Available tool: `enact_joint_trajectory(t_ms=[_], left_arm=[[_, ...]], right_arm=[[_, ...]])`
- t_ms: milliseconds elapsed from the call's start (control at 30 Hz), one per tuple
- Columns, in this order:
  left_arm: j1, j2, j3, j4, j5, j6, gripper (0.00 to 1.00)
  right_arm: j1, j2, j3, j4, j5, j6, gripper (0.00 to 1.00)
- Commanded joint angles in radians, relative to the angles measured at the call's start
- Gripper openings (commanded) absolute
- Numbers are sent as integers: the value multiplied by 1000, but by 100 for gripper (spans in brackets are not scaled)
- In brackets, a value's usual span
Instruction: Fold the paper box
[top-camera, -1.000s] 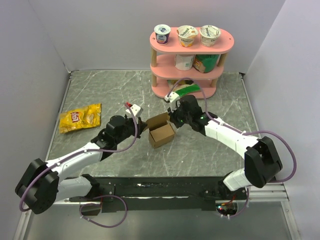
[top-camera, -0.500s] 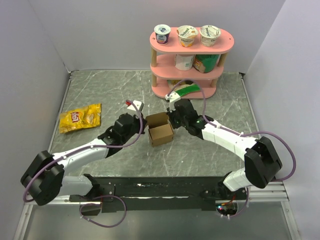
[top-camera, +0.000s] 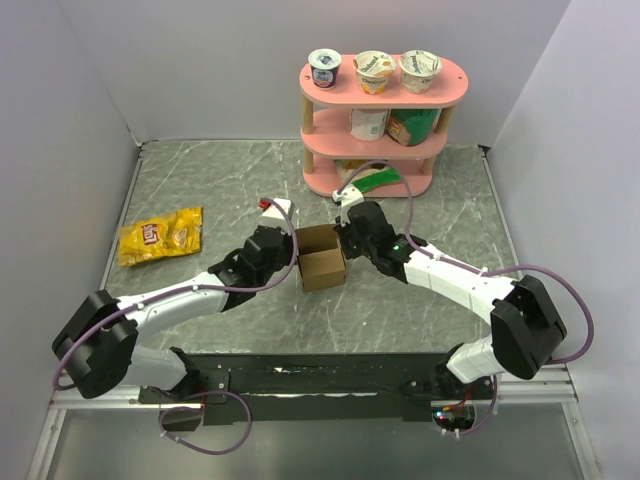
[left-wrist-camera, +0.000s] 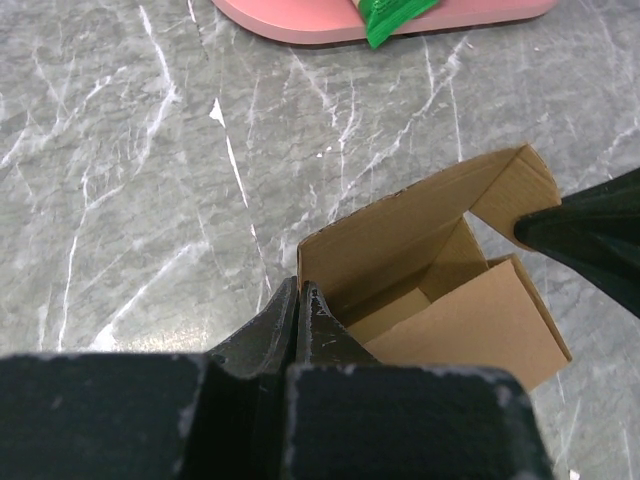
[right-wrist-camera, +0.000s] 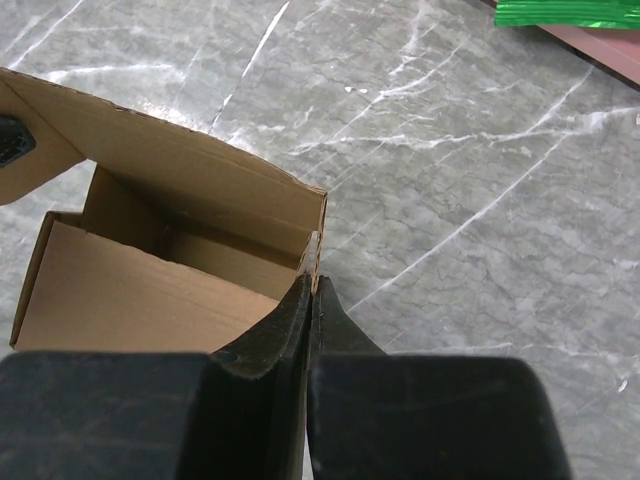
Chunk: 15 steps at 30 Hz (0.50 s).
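Note:
The paper box (top-camera: 322, 262) is a small brown cardboard box, open at the top, standing mid-table with its flaps up. My left gripper (top-camera: 293, 262) is shut, and its closed tips (left-wrist-camera: 298, 290) pinch the end of a cardboard wall at the box's left corner (left-wrist-camera: 420, 270). My right gripper (top-camera: 345, 246) is shut at the box's right side. In the right wrist view its tips (right-wrist-camera: 311, 282) pinch the end of a cardboard wall (right-wrist-camera: 200, 170) at the corner. The right gripper's dark fingers (left-wrist-camera: 590, 235) show at the box's far flap in the left wrist view.
A pink three-tier shelf (top-camera: 380, 110) with cups and tubs stands behind the box. A green packet (top-camera: 375, 180) sticks out of its bottom tier. A yellow snack bag (top-camera: 160, 237) lies at the left. Grey walls enclose the marble tabletop (top-camera: 200, 180).
My left gripper has moved only slightly and stayed at the box's left corner. The box has turned slightly and squared up. The right gripper stayed at the box's right side.

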Motion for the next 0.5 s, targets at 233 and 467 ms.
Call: enact_joint_trajectory(t_ms=[233,467], left_arm=[[-34,-9,15,30,84,22,18],[-34,-110,-68,101,181,107,74]], right_arm=[[20,-57,-12,-3,-1,21,20],[17,-146,-19,-21,-15,-27,87]])
